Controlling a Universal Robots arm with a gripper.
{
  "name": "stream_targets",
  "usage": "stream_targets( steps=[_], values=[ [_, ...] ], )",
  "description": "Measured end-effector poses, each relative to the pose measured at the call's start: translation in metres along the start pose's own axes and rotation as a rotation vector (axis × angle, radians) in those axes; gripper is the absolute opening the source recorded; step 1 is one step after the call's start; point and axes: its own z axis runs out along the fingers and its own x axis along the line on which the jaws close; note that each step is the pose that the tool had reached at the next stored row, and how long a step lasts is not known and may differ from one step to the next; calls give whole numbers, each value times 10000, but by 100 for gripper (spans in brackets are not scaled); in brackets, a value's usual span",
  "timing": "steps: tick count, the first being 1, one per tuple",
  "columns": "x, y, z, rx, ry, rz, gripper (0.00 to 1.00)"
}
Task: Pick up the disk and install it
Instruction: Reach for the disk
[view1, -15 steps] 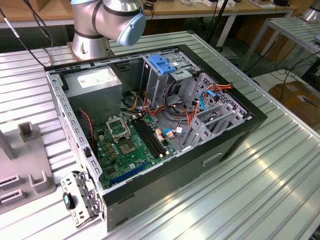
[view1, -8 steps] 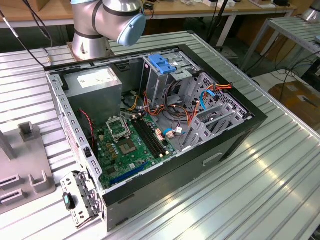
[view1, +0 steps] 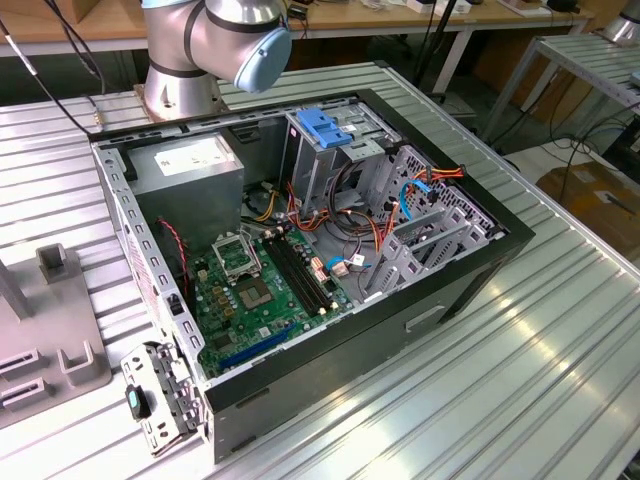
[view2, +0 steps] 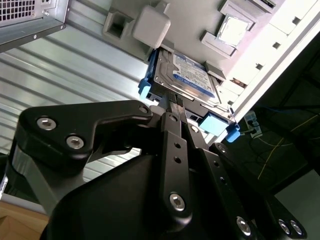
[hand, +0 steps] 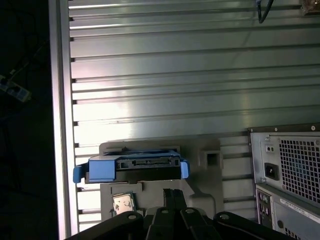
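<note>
1. The disk (view2: 185, 77) rests in a grey holder (view2: 117, 25) that sits on the ribbed metal counter (view2: 75, 65), and it has not been lifted. In the first wrist view the disk (hand: 132, 169) shows edge-on, with its connector side toward the camera.
2. The holder appears shaped to prop the disk clear of the counter. The disk's long edges and the blue side rails at both ends stand free of the holder and look reachable. That purpose is my reading of the shape.
3. A small square chip (hand: 122, 202) lies in another pocket of the same holder, apart from the disk.
4. The end effector (view2: 174, 100) is well above the holder. It is off toward one end of the disk, the right end in the first wrist view.
5. Its fingers look clenched together with nothing between them, so I judge it is gripping nothing. The tips are well above the disk's edge, and they do not touch it.
6. The computer case (view1: 330, 370) lies on its side just beside the holder, with its open side up. This probably keeps the interior reachable from above. The disk is outside the case, in the holder, so it is not yet installed.
</note>
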Motion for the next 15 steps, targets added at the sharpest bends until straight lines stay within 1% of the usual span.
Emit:
stream_targets(
  steps=[3,5,8,11,12,15],
  values=[
    [26,5,3,0,0,0,11],
    [94,19,12,1,0,0,11],
    [153,31,20,0,0,0,11],
    [210,69,39,0,0,5,11],
    [223,75,45,-1,-1,6,11],
    [224,75,45,1,1,6,11]
  ],
)
